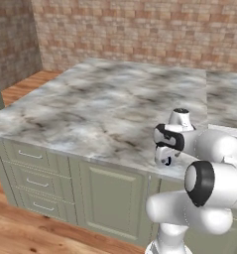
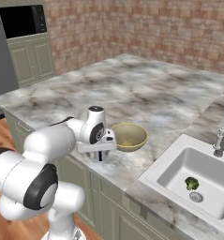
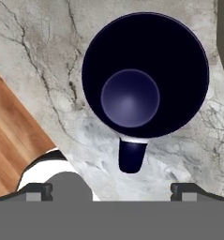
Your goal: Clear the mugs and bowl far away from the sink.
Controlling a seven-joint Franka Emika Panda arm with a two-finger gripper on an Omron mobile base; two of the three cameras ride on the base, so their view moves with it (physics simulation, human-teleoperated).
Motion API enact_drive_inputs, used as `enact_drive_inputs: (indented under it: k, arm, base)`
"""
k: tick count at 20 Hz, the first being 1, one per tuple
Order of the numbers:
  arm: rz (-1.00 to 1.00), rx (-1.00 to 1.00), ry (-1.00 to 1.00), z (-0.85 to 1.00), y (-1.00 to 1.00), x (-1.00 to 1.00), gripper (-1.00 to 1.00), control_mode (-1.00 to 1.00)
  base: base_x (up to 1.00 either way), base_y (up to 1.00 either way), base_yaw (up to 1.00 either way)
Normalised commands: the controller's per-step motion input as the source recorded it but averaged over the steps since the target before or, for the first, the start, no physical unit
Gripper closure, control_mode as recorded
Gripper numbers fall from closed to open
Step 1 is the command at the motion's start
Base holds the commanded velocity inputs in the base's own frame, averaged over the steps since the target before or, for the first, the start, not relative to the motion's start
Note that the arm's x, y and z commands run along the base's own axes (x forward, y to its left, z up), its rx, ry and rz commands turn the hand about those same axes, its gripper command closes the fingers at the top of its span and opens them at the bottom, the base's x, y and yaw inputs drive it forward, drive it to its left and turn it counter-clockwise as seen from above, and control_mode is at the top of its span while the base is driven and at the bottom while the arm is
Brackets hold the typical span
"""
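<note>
Gripper (image 3: 111, 190) is held above the navy mug (image 3: 145, 75), jaws spread wide, nothing pinched. The mug stands ahead of the jaws, handle (image 3: 131, 157) between them. Bowl (image 2: 128, 136) lies just right. Risk judged: a handle-only grip may let the mug swing, or it may be nudged into the bowl.

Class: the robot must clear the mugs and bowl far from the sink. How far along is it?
Done: nothing visibly moved away yet. The bowl sits on the counter close to the sink. In hand: the open pincer hovers over the navy mug, not gripping. Left: carrying off both mugs and the bowl.
</note>
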Motion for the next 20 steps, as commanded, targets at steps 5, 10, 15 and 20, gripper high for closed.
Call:
enact_drive_inputs:
  k: [5, 10, 15, 20]
  arm:
    - [0.00, 0.00, -0.01, -0.16, -0.05, 0.04, -1.00, -1.00]
    - [0.00, 0.00, -0.01, -0.15, -0.03, 0.12, -1.00, -1.00]
    - [0.00, 0.00, 0.00, -0.14, 0.00, 0.14, -1.00, -1.00]
    - [0.00, 0.00, 0.00, -0.11, 0.00, 0.15, -1.00, -1.00]
  base:
    - [0.00, 0.00, 0.00]
    - [0.00, 0.00, 0.00]
    - [0.00, 0.00, 0.00]
    - [0.00, 0.00, 0.00]
